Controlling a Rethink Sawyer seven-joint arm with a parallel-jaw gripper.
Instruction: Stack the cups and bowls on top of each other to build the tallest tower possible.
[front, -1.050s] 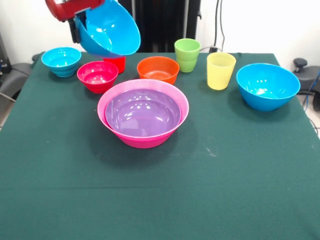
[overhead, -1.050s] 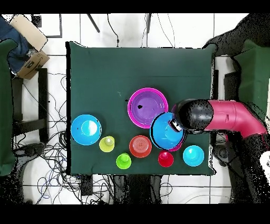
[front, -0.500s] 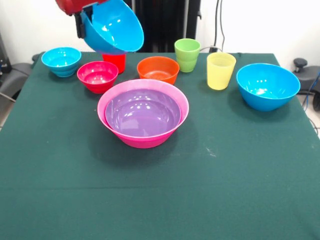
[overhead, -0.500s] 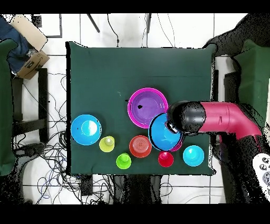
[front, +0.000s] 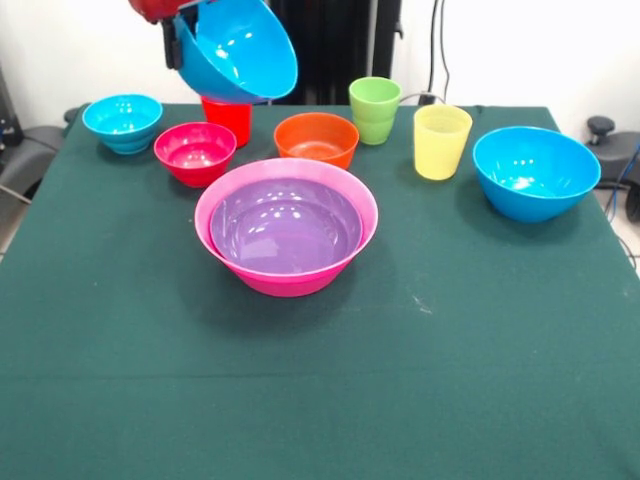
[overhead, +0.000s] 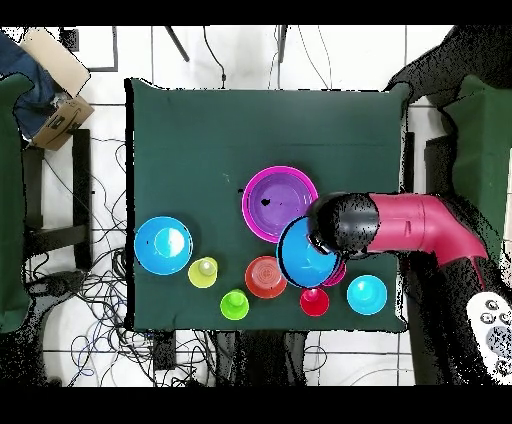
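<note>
The gripper (front: 178, 35) pinches the rim of a glossy blue bowl (front: 240, 48), holding it in the air, tipped so its opening faces up and to the side. It hangs above the red cup (front: 228, 118), behind the purple bowl (front: 285, 222) nested in the pink bowl (front: 285, 280) on the table (front: 420, 370).

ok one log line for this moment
gripper: shut on blue bowl, tilted, aloft | tower: purple bowl in pink bowl | other bowls, cups: on table
</note>
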